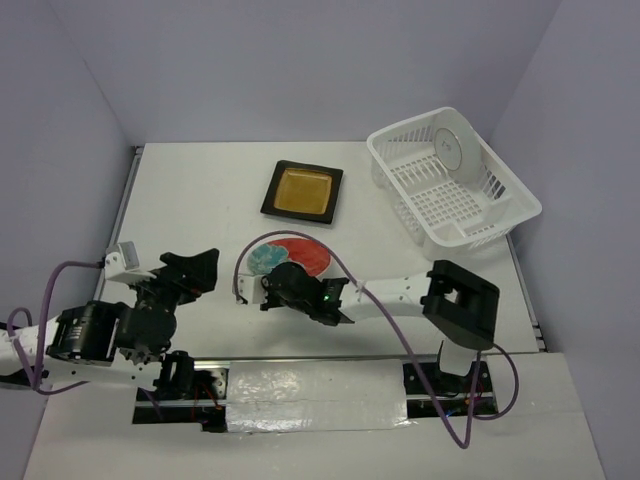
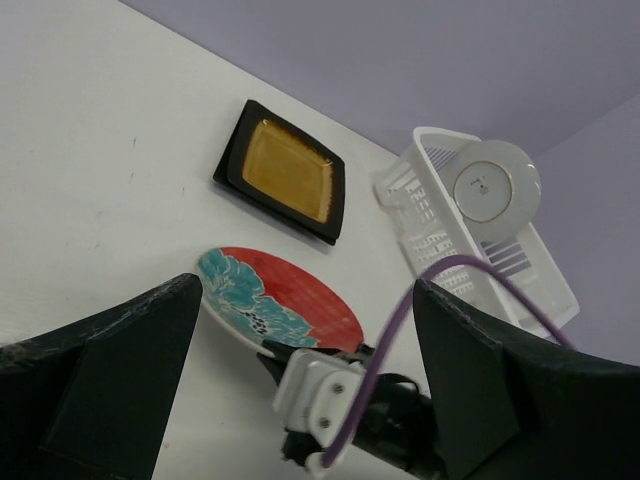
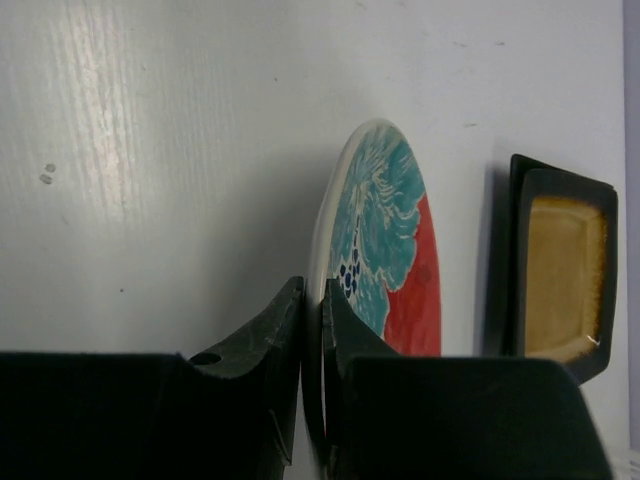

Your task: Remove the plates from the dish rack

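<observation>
My right gripper point(image 1: 272, 284) is shut on the near rim of a round plate point(image 1: 292, 258) with a red, teal and white face. The plate is held tilted, face up, low over the table's middle. In the right wrist view the jaws point(image 3: 312, 292) pinch the plate's white rim point(image 3: 385, 240). An amber-centred square plate point(image 1: 302, 192) lies flat beyond it. The white dish rack point(image 1: 500, 215) stands at the back right with one round plate point(image 1: 452, 148) upright in it, white underside showing. My left gripper point(image 1: 188, 272) is open and empty, left of the held plate. The teal square plate is out of view.
The left wrist view shows the held plate point(image 2: 250, 290), the amber plate point(image 2: 283, 172), the rack point(image 2: 435, 240) and the right wrist with its purple cable point(image 2: 400, 330). Purple walls close in the table at the back and on both sides.
</observation>
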Motion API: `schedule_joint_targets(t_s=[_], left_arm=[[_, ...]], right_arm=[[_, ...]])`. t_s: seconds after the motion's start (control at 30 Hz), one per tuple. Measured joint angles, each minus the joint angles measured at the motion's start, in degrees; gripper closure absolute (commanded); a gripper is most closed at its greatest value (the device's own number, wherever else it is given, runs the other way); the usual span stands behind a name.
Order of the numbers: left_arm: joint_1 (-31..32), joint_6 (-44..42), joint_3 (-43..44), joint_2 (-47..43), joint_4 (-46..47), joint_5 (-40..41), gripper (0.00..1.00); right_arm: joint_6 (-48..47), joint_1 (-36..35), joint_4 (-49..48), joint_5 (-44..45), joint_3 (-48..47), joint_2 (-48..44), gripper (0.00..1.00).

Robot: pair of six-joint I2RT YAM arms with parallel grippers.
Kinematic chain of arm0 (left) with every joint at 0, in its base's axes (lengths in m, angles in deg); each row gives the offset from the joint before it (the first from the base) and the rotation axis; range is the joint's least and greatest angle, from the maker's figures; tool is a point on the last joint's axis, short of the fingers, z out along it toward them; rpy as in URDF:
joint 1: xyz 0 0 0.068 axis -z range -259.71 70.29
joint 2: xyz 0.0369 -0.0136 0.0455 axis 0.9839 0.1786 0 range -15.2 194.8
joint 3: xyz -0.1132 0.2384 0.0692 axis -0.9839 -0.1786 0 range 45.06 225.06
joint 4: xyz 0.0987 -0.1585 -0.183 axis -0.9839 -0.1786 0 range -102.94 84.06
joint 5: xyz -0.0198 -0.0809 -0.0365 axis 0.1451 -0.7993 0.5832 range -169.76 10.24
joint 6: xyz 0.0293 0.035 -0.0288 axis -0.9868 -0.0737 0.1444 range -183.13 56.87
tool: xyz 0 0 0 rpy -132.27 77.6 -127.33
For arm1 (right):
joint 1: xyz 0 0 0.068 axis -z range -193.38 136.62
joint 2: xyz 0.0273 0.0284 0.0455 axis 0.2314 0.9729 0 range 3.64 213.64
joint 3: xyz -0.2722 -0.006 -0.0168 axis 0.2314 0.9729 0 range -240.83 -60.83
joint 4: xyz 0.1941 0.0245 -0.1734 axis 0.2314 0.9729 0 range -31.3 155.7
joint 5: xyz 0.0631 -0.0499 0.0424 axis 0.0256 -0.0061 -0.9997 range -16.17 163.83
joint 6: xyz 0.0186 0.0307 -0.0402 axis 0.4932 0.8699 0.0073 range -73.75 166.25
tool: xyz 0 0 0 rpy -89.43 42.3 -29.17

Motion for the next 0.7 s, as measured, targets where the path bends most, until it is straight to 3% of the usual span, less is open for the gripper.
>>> schedule_joint_targets(t_s=[0.1, 0.33, 0.7], left_arm=[[0.5, -3.2, -0.4, -2.0, 2.1, 0.1, 0.0], [2.0, -18.3, -5.4, -8.2, 16.8, 0.7, 0.0], [2.2, -22.8, -6.4, -9.4, 21.8, 1.0, 0.01]], right_arm=[[-1.2, -1.0, -3.8, 3.3, 0.0, 4.8, 1.0], [-2.9, -4.8, -9.4, 11.8, -3.7, 13.0, 0.99], [3.5, -8.1, -10.7, 16.6, -4.8, 16.5, 0.76]])
